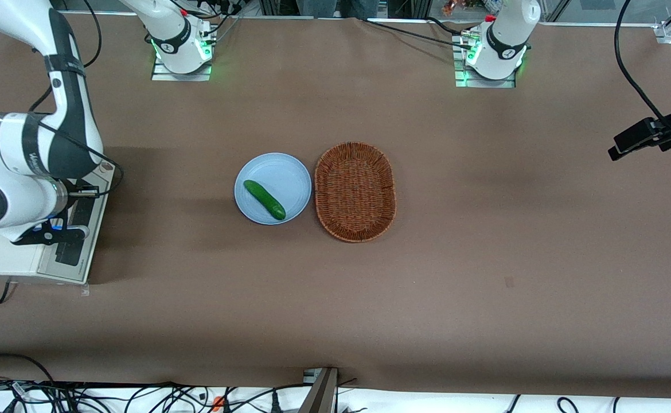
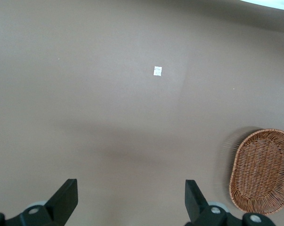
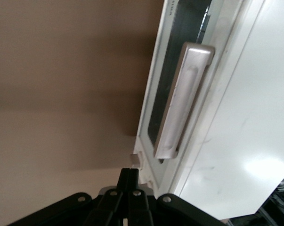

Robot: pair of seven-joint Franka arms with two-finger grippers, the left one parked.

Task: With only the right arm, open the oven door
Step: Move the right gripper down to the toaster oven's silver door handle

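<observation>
The cream-white toaster oven (image 1: 3, 258) stands at the working arm's end of the table. Its oven door (image 1: 77, 229) faces the table's middle. In the right wrist view the oven door (image 3: 153, 108) shows its dark glass window and silver bar handle (image 3: 182, 101), and it lies against the oven body. The right arm (image 1: 8, 172) reaches down over the oven. My gripper (image 3: 133, 175) is shut and empty, close to the door's edge beside one end of the handle, touching neither as far as I can see. In the front view the gripper (image 1: 54, 235) sits above the door.
A light blue plate (image 1: 289, 172) with a green cucumber (image 1: 264, 199) lies mid-table, and an empty oval wicker basket (image 1: 355, 191) lies beside it. The basket also shows in the left wrist view (image 2: 264, 169). The parked arm's black gripper hangs over its end of the table.
</observation>
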